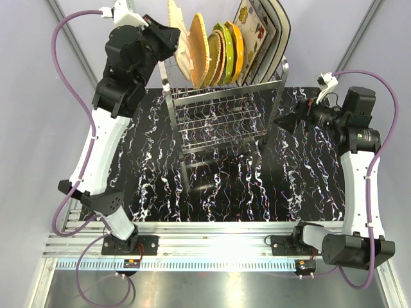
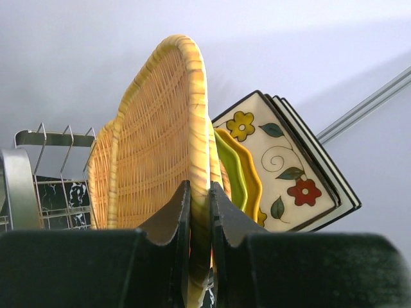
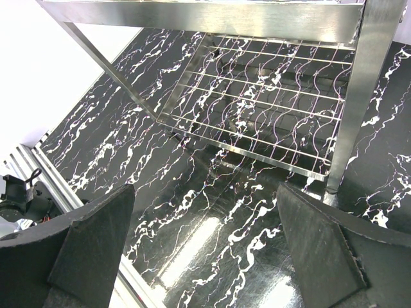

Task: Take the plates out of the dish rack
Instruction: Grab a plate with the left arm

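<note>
Plates (image 1: pixel 221 51) in rack (image 1: pixel 218 119) top, ctr table (image 1: pixel 257 192)

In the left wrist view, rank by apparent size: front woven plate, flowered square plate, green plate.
1. front woven plate, but it is nearest the camera
2. flowered square plate
3. green plate, mostly hidden

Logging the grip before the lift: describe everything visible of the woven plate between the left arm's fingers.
The woven plate is tan basket-weave, wicker-like, with a smooth yellow-striped rim. It stands on edge, nearly upright, at the top of the dish rack. The left gripper's fingers are shut on its rim, one on each face. A second woven plate stands close on one side, a yellow-green scalloped plate farther off on the same side; contact with them cannot be told.
</note>
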Tool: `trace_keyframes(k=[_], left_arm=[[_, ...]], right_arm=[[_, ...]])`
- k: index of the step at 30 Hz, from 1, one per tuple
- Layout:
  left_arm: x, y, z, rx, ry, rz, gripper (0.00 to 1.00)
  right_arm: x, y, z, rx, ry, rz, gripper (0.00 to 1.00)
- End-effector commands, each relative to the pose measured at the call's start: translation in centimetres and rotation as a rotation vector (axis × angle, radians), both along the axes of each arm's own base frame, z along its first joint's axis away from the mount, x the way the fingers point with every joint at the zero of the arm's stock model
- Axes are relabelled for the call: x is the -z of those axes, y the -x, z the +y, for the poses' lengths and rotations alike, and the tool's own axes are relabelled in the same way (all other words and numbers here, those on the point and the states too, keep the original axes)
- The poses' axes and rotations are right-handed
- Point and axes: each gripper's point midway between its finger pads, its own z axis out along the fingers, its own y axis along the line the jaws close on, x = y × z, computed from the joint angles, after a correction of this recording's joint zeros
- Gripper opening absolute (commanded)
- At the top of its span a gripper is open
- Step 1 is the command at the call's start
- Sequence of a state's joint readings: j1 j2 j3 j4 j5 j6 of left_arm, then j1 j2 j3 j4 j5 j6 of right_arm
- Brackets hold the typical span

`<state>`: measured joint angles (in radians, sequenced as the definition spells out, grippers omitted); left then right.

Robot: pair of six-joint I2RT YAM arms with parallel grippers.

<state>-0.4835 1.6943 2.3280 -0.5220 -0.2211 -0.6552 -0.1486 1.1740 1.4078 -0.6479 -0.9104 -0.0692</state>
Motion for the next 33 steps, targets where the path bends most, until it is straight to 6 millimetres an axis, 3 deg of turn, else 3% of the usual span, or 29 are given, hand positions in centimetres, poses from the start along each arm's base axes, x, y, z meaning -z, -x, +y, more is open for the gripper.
trace_keyframes(k=[1, 12, 19, 29, 33], left_arm=[[-8.1, 4.3, 2.1, 0.004, 0.125, -0.23, 0.0], [-9.8, 7.2, 2.9, 0.036, 0.122, -0.281, 0.0], [-10.8, 10.7, 2.9, 0.118, 0.066, -0.326, 0.0], [-9.1, 14.9, 1.9, 0.26, -0.11, -0.388, 0.0], [-9.2, 17.5, 2.1, 0.311, -0.162, -0.45, 0.0]], right_arm=[[-2.7, 0.6, 0.5, -0.026, -0.007, -0.085, 1.0], [-3.0, 0.9, 0.9, -0.048, -0.029, -0.073, 1.0], [-2.7, 1.9, 1.0, -0.077, -0.003, -0.058, 1.0], [-3.1, 2.9, 1.6, -0.116, -0.027, -0.044, 1.0], [-3.4, 3.2, 1.8, -0.123, -0.034, -0.047, 1.0]])
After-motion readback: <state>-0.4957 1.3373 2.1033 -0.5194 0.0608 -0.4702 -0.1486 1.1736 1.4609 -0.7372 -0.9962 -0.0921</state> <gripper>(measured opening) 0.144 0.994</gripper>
